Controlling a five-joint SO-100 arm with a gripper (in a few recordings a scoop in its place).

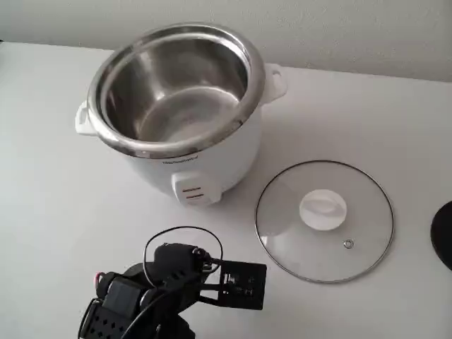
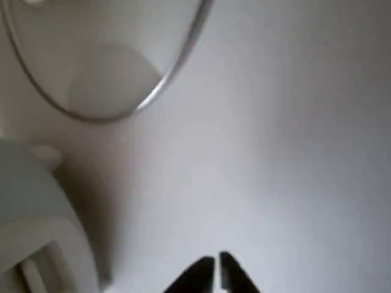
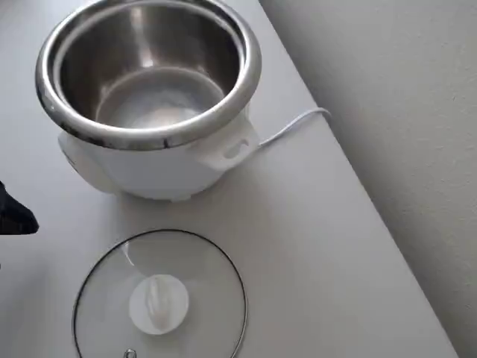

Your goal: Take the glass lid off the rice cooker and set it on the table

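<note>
Plenty of bare table [image 1: 63, 176] around the gripper [image 2: 216, 271], whose jaws look pressed together with nothing between them, though the wrist view is blurry. Up-left of the jaws in the wrist view, the glass lid [image 1: 324, 220] lies flat on the table, knob up, just beside the rice cooker [image 1: 180, 106] and not touching it. Cooker's open, steel pot showing. Its white cord [image 3: 294, 125] runs off toward the table edge by the wall [image 3: 387, 112].

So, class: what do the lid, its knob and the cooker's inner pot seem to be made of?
Glass lid: clear glass, table visible through it, thin shiny metal rim. Knob: likely matte white plastic. Inner pot: brushed steel, by its dull grey reflections.
</note>
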